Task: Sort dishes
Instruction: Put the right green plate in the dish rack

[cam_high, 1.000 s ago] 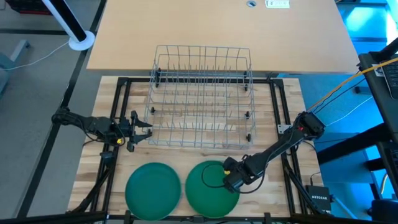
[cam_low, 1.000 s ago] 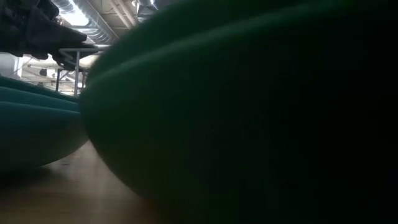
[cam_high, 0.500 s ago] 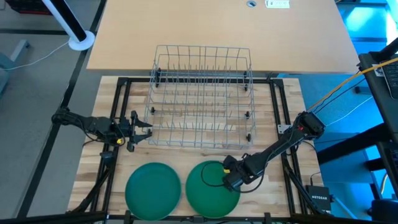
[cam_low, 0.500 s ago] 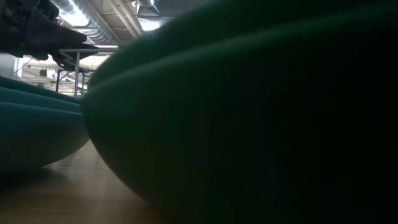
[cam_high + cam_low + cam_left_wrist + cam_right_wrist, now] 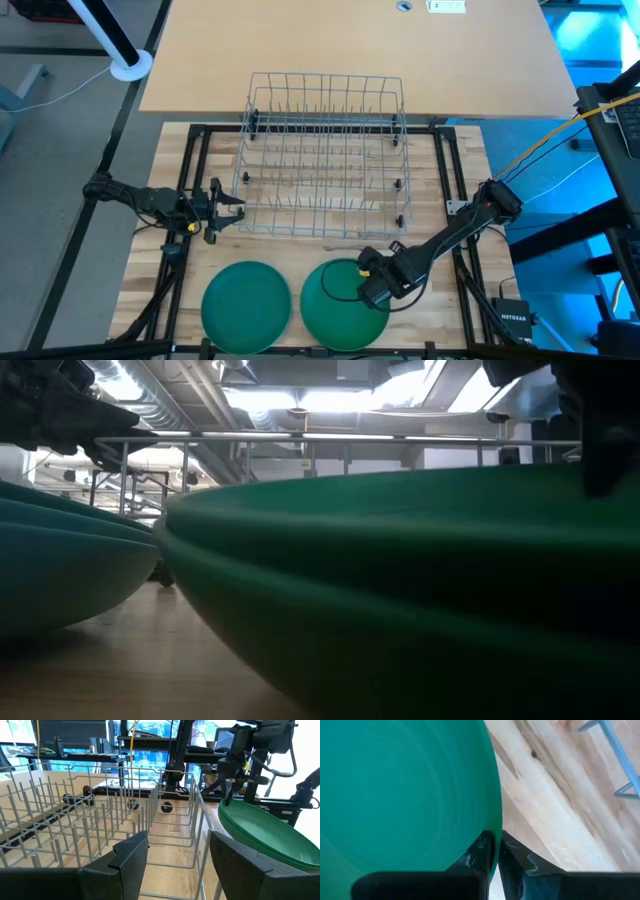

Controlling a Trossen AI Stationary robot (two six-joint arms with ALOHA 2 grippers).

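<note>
So the right pincer (image 5: pixel 372 288) has clamped down on the rim of the top green plate (image 5: pixel 335 310), one finger over the lip and one under it, at the edge nearest the wire rack (image 5: pixel 322 155). From the wrist camera you can see the fingers (image 5: pixel 481 851) pinching the rim with only the plate's thickness between them. That plate sits on a stack toward the front of the tabletop (image 5: pixel 465 165), and the low camera shows at least one more rim right under it. A second pile of teal plates (image 5: pixel 246 305) sits just beside it on the left, not touching as far as I can tell.

My guess on handling: these look like matte plastic, so light and stiff, not something that shatters. The catch is a rim pinch on a wide flat disc. All the weight hangs off one edge, so it'll want to sag or swivel in the grip, and smooth plastic could slip if the squeeze is weak. Rim is really the only place to grab though, and the plate's tilted now, gripped edge up.

The left pincer (image 5: pixel 232 208) is parked by the left end of the rack with its fingers spread apart, holding nothing.

The rack has no plates in it yet.
</note>
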